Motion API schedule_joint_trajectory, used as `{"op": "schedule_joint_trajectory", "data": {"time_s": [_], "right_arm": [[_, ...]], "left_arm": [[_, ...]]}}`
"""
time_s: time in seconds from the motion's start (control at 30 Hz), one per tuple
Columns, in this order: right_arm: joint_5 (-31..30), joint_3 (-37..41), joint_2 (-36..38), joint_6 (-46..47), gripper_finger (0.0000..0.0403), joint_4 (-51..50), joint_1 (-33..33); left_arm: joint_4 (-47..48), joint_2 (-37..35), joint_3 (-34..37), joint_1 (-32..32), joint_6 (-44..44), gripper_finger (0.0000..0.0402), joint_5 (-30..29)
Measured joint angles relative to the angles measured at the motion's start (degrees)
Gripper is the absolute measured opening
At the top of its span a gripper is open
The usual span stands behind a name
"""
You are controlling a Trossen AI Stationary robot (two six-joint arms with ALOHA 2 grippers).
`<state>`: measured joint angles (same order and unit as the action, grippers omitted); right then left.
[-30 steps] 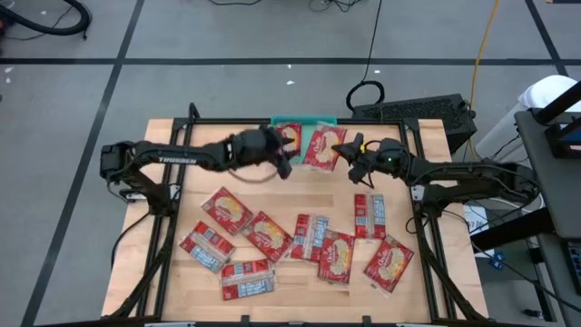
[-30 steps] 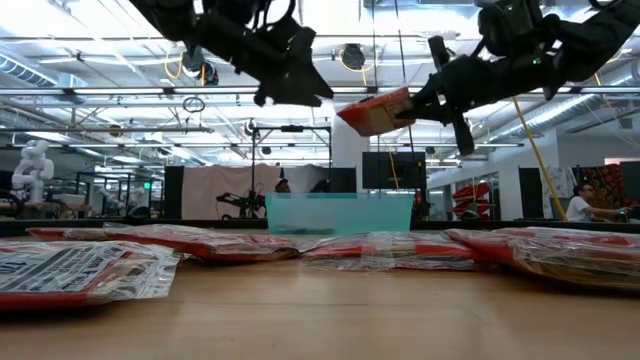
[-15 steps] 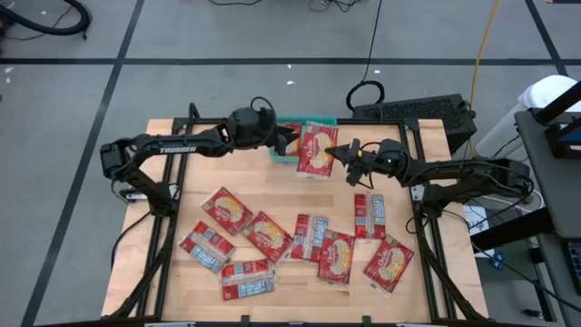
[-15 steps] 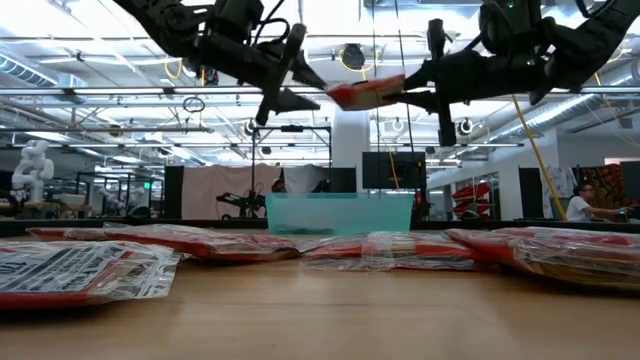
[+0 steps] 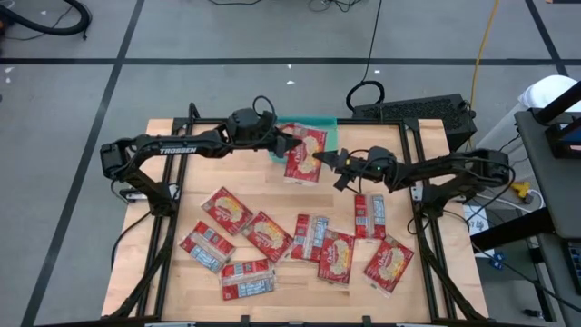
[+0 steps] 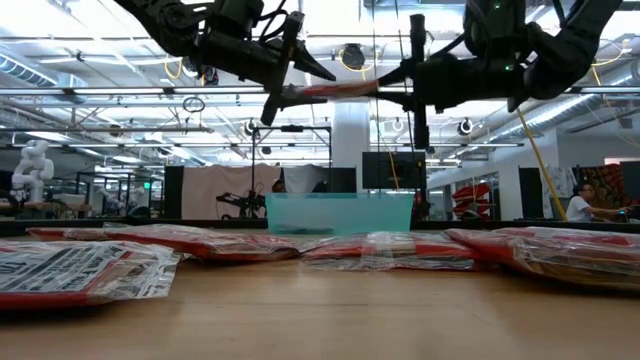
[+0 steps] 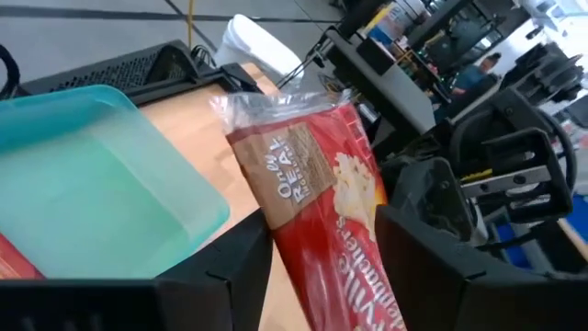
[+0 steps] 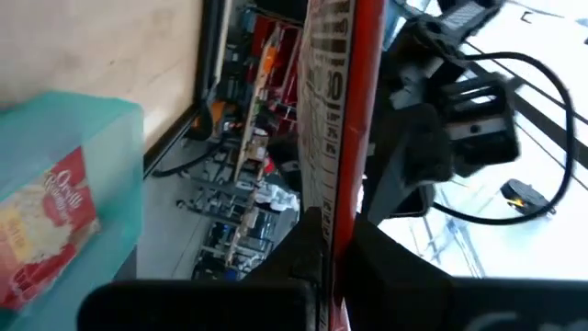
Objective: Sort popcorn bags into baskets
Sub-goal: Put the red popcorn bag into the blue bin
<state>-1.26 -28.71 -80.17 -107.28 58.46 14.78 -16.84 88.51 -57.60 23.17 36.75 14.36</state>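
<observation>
One red popcorn bag [image 5: 304,153] hangs in the air in front of the teal basket [image 5: 324,127], lying about level in the low view [image 6: 340,89]. My right gripper [image 5: 325,162] is shut on it from the right. My left gripper [image 5: 289,143] is open, its two fingers straddling the bag's left end [image 7: 317,198]. Another red bag [image 8: 55,211] lies inside the basket [image 8: 101,147]. Several more bags [image 5: 300,241] lie flat on the near half of the table. My right gripper pinches the lifted bag by its right-hand edge [image 5: 315,161] between both fingers, coming level from the table's right. The bag shows edge-on between the fingers [image 8: 333,198]. It is clear of the table and sticks out about level toward my left gripper. My left gripper has a finger [image 7: 241,267] on either side of the bag's left end; I cannot tell whether it touches the bag.
The basket stands at the table's far edge, middle [image 6: 340,212]. Loose bags lie across the near half, some with their white backs up [image 5: 247,280]. Bare wood [image 5: 227,173] shows between them and the basket. A dark keyboard-like box [image 5: 422,111] sits beyond the far right corner.
My right gripper has carried the bag a little toward the table's left and near edge, and the bag has tipped from slanted to about level. My left gripper, open throughout, has turned almost in place, and its fingers now straddle the bag's end.
</observation>
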Motion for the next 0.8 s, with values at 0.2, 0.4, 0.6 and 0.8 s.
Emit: {"op": "schedule_joint_trajectory", "data": {"time_s": [0.2,0.4,0.6,0.8], "right_arm": [[-0.11,-0.70,-1.37,3.05,0.0011,0.17,0.23],[-0.67,-0.70,-1.39,14.13,0.0033,-0.07,0.25],[-4.44,-0.30,-1.37,31.49,0.0082,-2.16,-0.44],[-3.46,0.62,-1.32,58.04,0.0117,-1.45,-2.51]], "left_arm": [[0.40,0.00,0.00,0.09,-1.10,0.0107,-0.14],[0.53,0.00,0.00,1.72,-7.32,0.0018,1.49],[-0.94,0.02,0.00,6.04,-9.24,0.0020,2.43],[-7.88,-0.07,0.00,10.88,-9.08,0.0017,4.11]]}}
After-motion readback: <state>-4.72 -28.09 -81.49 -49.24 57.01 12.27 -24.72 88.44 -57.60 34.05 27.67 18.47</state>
